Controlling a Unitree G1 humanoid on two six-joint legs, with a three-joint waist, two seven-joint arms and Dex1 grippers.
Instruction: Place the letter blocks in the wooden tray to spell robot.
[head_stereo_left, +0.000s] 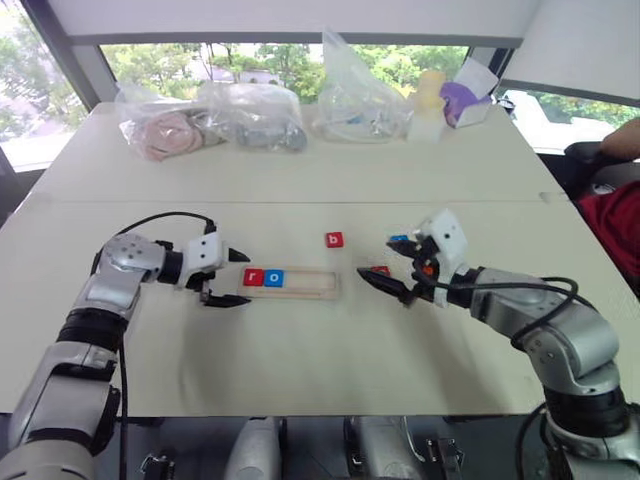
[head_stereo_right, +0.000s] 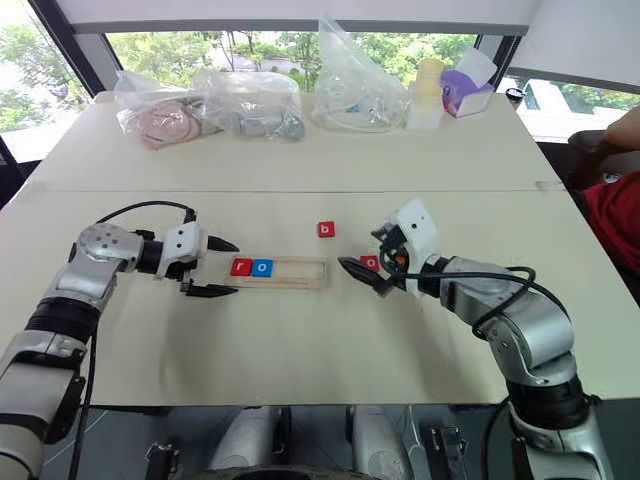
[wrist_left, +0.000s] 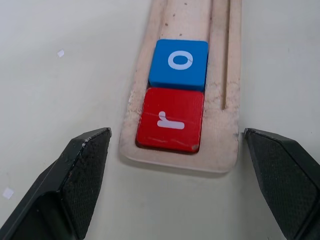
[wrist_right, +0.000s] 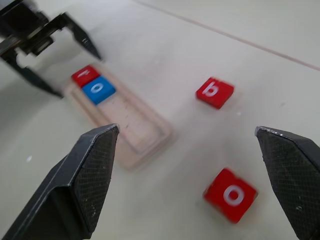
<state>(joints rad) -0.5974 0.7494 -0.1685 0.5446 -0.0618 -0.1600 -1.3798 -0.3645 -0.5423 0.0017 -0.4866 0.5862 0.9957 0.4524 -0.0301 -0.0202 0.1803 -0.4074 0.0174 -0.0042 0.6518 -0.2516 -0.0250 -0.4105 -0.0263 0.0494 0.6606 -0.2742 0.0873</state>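
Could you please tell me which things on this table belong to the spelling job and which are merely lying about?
Belonging to the job:
- wooden tray, holding red r block and blue o block
- red b block, loose on the table
- red o block, loose by the right end effector

Lying about:
- clear plastic bags along the far edge
- purple box

The right gripper half hides a blue block, its letter unreadable.
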